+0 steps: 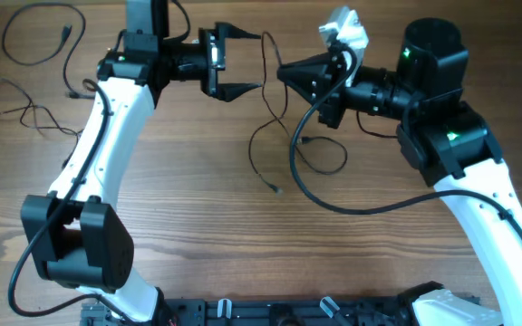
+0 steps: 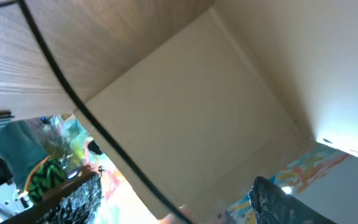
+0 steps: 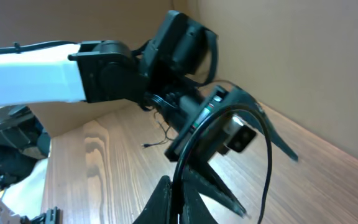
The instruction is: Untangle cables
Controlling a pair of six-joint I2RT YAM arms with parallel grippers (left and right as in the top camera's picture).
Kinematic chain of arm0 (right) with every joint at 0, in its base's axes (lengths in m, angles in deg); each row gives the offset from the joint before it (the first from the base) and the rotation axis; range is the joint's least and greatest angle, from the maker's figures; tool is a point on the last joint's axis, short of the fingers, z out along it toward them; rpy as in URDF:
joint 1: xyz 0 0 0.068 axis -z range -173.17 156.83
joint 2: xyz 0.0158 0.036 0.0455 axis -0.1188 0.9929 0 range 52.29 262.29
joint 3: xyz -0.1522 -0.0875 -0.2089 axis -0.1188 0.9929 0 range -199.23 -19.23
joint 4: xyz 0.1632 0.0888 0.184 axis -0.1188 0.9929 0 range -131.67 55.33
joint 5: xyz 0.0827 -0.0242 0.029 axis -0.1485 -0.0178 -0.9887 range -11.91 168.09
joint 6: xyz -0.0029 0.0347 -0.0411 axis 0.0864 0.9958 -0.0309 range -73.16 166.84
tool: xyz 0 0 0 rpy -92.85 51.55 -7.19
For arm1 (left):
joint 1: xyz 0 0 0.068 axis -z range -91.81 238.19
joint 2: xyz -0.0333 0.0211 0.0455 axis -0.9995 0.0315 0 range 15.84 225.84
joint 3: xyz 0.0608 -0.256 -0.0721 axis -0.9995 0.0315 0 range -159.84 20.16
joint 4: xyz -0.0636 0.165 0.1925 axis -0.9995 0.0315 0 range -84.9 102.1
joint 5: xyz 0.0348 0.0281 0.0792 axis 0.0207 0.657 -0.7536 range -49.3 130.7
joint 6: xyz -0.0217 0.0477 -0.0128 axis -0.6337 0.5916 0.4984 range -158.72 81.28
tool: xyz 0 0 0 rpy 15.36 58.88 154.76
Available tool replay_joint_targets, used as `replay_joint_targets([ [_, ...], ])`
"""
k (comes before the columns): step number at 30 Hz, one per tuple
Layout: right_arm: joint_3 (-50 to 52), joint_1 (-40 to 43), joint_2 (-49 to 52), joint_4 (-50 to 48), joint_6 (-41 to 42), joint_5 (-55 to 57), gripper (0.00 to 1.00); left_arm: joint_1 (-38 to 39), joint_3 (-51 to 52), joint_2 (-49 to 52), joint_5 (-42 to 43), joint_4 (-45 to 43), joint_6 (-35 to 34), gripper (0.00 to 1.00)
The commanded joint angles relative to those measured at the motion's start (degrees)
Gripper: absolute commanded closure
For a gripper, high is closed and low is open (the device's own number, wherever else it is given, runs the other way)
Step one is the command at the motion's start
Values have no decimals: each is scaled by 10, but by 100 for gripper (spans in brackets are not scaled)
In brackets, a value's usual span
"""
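A thin black cable [image 1: 265, 113] hangs between the two grippers above the table's middle. Its lower part loops on the wood and ends in a small plug [image 1: 275, 189]. My right gripper [image 1: 282, 71] points left and is shut on this cable [image 3: 180, 167]; its fingertips [image 3: 164, 186] pinch the strand. My left gripper [image 1: 259, 62] faces it, open, one finger on each side of the strand without touching it. In the left wrist view the cable [image 2: 98, 130] runs diagonally between the open fingers [image 2: 73, 202]. More cables [image 1: 39, 36] lie loose at the far left.
Another loose cable [image 1: 16, 104] curls near the left edge. A thicker black wire [image 1: 352, 206] from the right arm arcs over the middle of the table. A thin loop [image 1: 324, 158] lies under the right gripper. The arm bases stand along the near edge.
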Motion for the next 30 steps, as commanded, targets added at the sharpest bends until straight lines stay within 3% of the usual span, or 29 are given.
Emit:
replay_joint_targets([
  [1, -3, -4, 2, -8, 5, 2, 96, 5, -11, -16, 15, -2, -15, 28],
  [4, -3, -4, 2, -16, 17, -21, 96, 5, -11, -16, 15, -2, -21, 33],
  [8, -3, -4, 2, -22, 20, -29, 96, 5, -11, -16, 15, -2, -23, 48],
  [15, -3, -17, 2, -35, 19, -57, 96, 5, -11, -16, 50, -2, -40, 51],
  [21, -3, -19, 2, -35, 24, -56, 96, 5, -11, -16, 64, -2, -42, 66],
  [23, -3, -19, 2, -35, 24, -56, 96, 5, -11, -16, 67, -2, -42, 67],
  [25, -3, -19, 2, -34, 24, -55, 96, 5, -11, -16, 67, -2, -42, 79],
  [26, -3, -19, 2, -34, 24, -51, 96, 5, -11, -16, 65, -2, -41, 92],
  [29, -3, -19, 2, -23, 58, 26, 96, 3, -11, -16, 1, -2, 11, 96],
  [30, -3, -19, 2, -12, 82, 83, 96, 3, -11, -16, -63, -1, 69, 96],
])
